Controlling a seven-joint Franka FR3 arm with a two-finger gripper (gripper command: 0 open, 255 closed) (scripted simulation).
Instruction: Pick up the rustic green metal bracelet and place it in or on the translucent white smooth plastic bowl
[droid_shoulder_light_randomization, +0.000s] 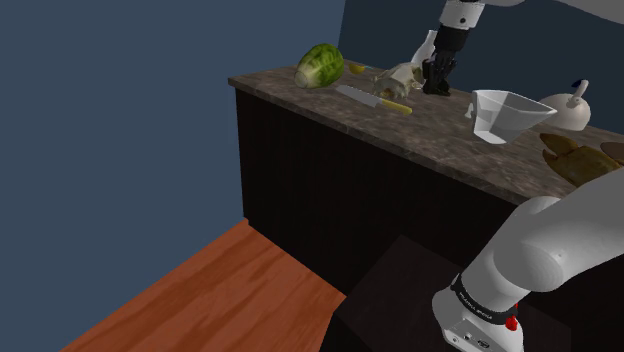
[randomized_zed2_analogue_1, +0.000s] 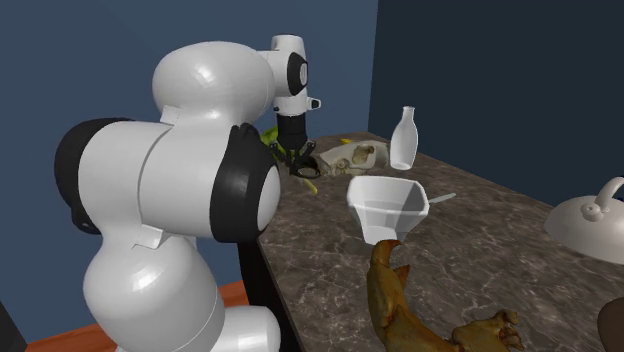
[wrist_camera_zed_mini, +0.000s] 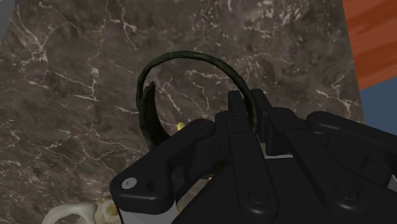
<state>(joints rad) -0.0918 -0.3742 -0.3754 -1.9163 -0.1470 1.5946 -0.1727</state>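
A dark green ring-shaped bracelet (wrist_camera_zed_mini: 184, 58) sits over the dark marbled counter (wrist_camera_zed_mini: 76, 95). My black gripper (wrist_camera_zed_mini: 251, 107) is shut on its rim, with the band running between the two fingers. In the shoulder view the gripper (droid_shoulder_light_randomization: 437, 86) is low over the back of the counter (droid_shoulder_light_randomization: 420, 125), to the left of the translucent white bowl (droid_shoulder_light_randomization: 503, 113). In the second exterior view the gripper (randomized_zed2_analogue_1: 300, 165) hangs behind and to the left of the bowl (randomized_zed2_analogue_1: 388, 205). Whether the bracelet touches the counter, I cannot tell.
A pale skull-like object (droid_shoulder_light_randomization: 400, 76) lies right beside the gripper. A yellow-handled knife (droid_shoulder_light_randomization: 372, 98) and a green lettuce (droid_shoulder_light_randomization: 320, 65) are further left. A white bottle (randomized_zed2_analogue_1: 403, 140), a white lidded pot (randomized_zed2_analogue_1: 590, 225) and a brown roast-like object (randomized_zed2_analogue_1: 400, 310) surround the bowl.
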